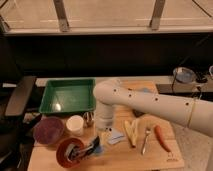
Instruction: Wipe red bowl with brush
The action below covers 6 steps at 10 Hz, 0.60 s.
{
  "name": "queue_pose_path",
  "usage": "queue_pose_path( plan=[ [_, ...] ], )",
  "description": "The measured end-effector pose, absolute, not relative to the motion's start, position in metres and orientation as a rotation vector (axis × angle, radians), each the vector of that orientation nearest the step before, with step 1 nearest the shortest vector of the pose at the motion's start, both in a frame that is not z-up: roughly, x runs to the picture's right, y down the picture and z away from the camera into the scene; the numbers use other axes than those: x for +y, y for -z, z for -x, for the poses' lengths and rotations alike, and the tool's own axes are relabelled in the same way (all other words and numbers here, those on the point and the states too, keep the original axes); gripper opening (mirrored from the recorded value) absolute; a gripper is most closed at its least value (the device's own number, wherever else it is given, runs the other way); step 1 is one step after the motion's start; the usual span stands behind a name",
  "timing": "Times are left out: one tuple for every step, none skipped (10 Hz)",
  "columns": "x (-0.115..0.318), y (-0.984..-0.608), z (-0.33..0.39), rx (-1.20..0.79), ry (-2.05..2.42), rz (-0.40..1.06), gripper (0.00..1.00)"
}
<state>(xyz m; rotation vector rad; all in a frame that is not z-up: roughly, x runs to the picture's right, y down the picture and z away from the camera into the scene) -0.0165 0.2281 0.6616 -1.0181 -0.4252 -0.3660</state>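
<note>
red bowl (68,152) front-left on board, beside white cup (75,124) | gripper (91,148) at bowl's right rim, clamped on brush (80,151), head inside | sweep bristles round inner wall, light pressure, avoid tipping bowl

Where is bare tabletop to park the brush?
Bare wood lies along the front edge right of the red bowl, below the fork and carrot. The gripper with the brush crowds the bowl.
</note>
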Motion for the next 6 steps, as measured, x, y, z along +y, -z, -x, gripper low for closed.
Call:
queue_pose_path(
  plan=[
    [0.220,-0.665,0.014,-0.415,0.363,1.014,0.00],
    [0.213,-0.668,0.015,-0.409,0.367,1.009,0.00],
    [0.204,-0.672,0.022,-0.406,0.382,1.000,0.00],
    [0.198,-0.676,0.032,-0.410,0.398,0.993,0.00],
    [0.194,-0.678,0.043,-0.416,0.415,0.987,0.00],
    [0.193,-0.680,0.053,-0.423,0.433,0.987,0.00]
  ],
)
